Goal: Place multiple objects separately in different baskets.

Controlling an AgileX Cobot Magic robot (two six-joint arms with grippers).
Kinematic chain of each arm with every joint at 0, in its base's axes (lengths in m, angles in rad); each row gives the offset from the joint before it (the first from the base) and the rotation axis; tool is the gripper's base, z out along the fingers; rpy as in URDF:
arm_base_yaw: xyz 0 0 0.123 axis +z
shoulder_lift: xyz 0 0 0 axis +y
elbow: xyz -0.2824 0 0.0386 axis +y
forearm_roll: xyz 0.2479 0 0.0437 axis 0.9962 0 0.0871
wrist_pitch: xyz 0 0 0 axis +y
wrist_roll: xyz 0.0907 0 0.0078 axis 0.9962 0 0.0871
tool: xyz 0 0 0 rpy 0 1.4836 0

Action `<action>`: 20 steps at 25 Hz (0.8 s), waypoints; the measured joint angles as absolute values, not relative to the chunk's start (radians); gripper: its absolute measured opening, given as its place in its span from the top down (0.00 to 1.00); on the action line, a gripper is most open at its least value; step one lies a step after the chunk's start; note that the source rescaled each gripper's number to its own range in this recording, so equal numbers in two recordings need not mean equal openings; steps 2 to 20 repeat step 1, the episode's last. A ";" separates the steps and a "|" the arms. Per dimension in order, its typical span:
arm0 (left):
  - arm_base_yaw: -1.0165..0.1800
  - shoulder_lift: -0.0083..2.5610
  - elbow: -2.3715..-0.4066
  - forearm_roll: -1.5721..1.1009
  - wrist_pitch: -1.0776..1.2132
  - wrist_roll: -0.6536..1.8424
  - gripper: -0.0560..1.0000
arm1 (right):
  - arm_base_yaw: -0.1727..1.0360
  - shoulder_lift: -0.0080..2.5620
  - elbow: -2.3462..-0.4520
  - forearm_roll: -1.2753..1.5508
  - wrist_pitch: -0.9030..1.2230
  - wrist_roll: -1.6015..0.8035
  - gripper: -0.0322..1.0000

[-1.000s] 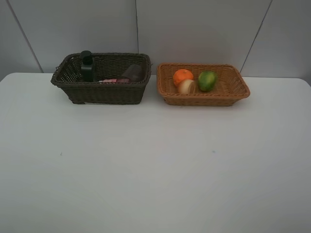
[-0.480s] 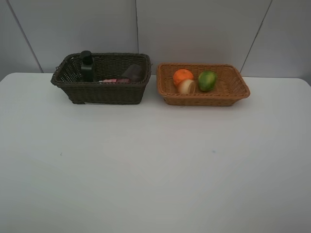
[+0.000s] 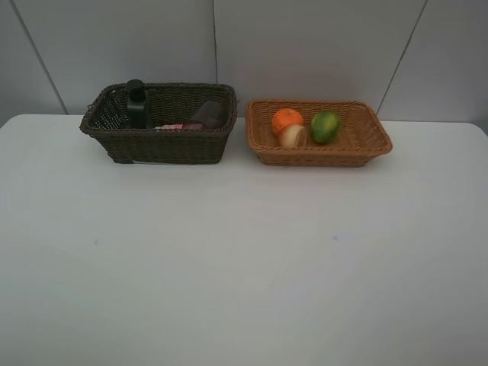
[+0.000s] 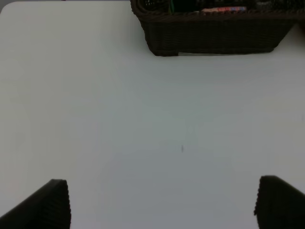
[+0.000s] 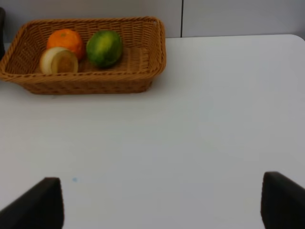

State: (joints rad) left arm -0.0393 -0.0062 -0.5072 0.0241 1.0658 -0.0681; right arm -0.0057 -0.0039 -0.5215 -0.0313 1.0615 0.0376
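The dark brown basket (image 3: 156,145) stands at the back left of the white table and holds the dark green pump bottle (image 3: 137,104), the pink bottle (image 3: 179,126) and the purple cup (image 3: 209,114). The light tan basket (image 3: 320,158) to its right holds the orange (image 3: 287,119), the green fruit (image 3: 325,126) and a pale peach-like fruit (image 3: 293,136). Neither arm shows in the exterior view. My left gripper (image 4: 162,205) is open and empty over bare table, well short of the dark basket (image 4: 214,38). My right gripper (image 5: 162,205) is open and empty, short of the tan basket (image 5: 90,81).
The white table (image 3: 244,259) spreads in front of both baskets. A grey panelled wall (image 3: 305,46) stands right behind them. The two baskets sit side by side with a narrow gap between them.
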 joint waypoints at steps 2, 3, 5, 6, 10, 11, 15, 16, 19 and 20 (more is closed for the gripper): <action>-0.039 -0.006 -0.507 0.024 1.066 -0.068 0.00 | -0.006 -0.004 -0.522 -0.031 1.062 0.038 0.20; -0.039 -0.006 -0.507 0.024 1.066 -0.068 0.00 | -0.006 -0.004 -0.522 -0.031 1.062 0.038 0.20; -0.039 -0.006 -0.507 0.024 1.066 -0.068 0.00 | -0.006 -0.004 -0.522 -0.031 1.062 0.038 0.20; -0.039 -0.006 -0.507 0.024 1.066 -0.068 0.00 | -0.006 -0.004 -0.522 -0.031 1.062 0.038 0.20; -0.039 -0.006 -0.507 0.024 1.066 -0.068 0.00 | -0.006 -0.004 -0.522 -0.031 1.062 0.038 0.20; -0.039 -0.006 -0.507 0.024 1.066 -0.068 0.00 | -0.006 -0.004 -0.522 -0.031 1.062 0.038 0.20; -0.039 -0.006 -0.507 0.024 1.066 -0.068 0.00 | -0.006 -0.004 -0.522 -0.031 1.062 0.038 0.20; -0.039 -0.006 -0.507 0.024 1.066 -0.068 0.00 | -0.006 -0.004 -0.522 -0.031 1.062 0.038 0.20; -0.039 -0.006 -0.507 0.024 1.066 -0.068 0.00 | -0.006 -0.004 -0.522 -0.031 1.062 0.038 0.20; -0.039 -0.006 -0.507 0.024 1.066 -0.068 0.00 | -0.006 -0.004 -0.522 -0.031 1.062 0.038 0.20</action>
